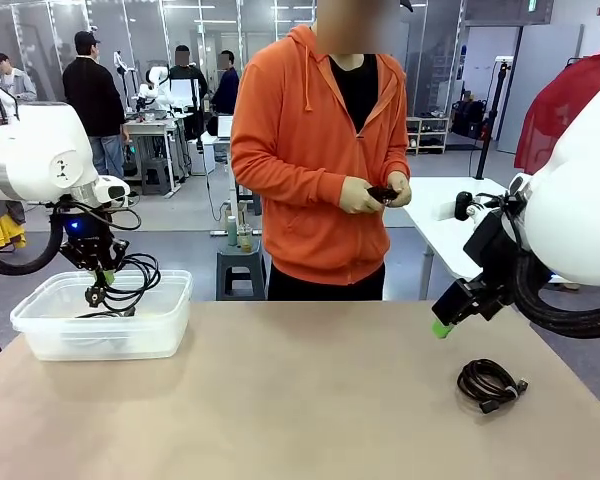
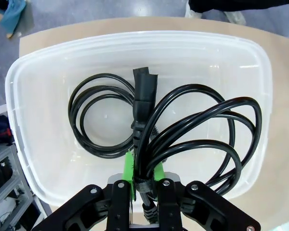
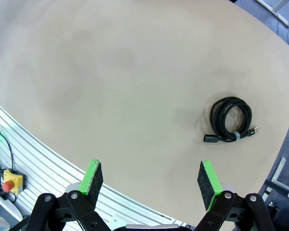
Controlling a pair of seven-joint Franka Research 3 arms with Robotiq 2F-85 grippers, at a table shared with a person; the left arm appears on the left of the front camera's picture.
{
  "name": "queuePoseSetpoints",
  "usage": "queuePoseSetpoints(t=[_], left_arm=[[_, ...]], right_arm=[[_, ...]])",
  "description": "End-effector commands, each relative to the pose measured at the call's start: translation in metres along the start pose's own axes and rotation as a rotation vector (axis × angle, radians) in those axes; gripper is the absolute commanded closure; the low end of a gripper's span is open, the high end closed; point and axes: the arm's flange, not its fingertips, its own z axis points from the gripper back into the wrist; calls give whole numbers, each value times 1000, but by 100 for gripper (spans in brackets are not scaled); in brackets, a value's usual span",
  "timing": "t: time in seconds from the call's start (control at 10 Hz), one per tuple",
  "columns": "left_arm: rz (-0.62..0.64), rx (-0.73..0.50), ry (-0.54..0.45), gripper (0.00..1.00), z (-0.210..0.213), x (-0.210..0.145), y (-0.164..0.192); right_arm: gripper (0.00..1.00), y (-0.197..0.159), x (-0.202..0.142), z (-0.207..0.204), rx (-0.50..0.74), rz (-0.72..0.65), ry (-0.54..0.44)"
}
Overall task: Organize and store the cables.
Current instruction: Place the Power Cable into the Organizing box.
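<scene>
My left gripper (image 1: 104, 274) (image 2: 143, 169) is shut on a coiled black cable (image 2: 192, 139) and holds it over the clear plastic bin (image 1: 40, 335). That cable (image 1: 130, 282) hangs down into the bin (image 2: 33, 120), its plug pointing away from the fingers. Another coiled cable (image 2: 94, 115) lies flat on the bin's floor. A small tied coil of black cable (image 1: 490, 383) (image 3: 230, 120) rests on the table at the right. My right gripper (image 1: 442, 328) (image 3: 151, 178) hangs open above the table, to the left of that coil. The person's hands (image 1: 375, 193) hold a small dark thing at chest height.
The tan tabletop (image 1: 300, 400) stretches between the bin and the right-hand coil. The person in an orange hoodie (image 1: 320, 150) stands at the far edge. A ribbed metal rail with a red stop button (image 3: 9, 185) runs along the table's near side.
</scene>
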Motion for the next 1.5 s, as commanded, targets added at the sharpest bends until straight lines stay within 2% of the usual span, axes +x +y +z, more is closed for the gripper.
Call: queuePoseSetpoints(t=[0.0,0.7,0.9,1.1,1.2,1.3,1.4], left_arm=[[53,36,-35,83,-14,18,-1],[112,-10,51,83,-57,5,-4],[120,-15,56,73,-57,3,-4],[134,-12,42,55,-56,2,-4],[133,-24,42,58,-54,0,-5],[128,-26,42,37,-52,0,-5],[122,-26,42,41,-51,-2,-4]], right_arm=[[0,-1,-2,0,-5,-8,6],[0,-1,-2,0,-5,-8,6],[0,-1,-2,0,-5,-8,6],[0,-1,-2,0,-5,-8,6],[0,-1,-2,0,-5,-8,6],[0,-1,-2,0,-5,-8,6],[0,-1,-2,0,-5,-8,6]])
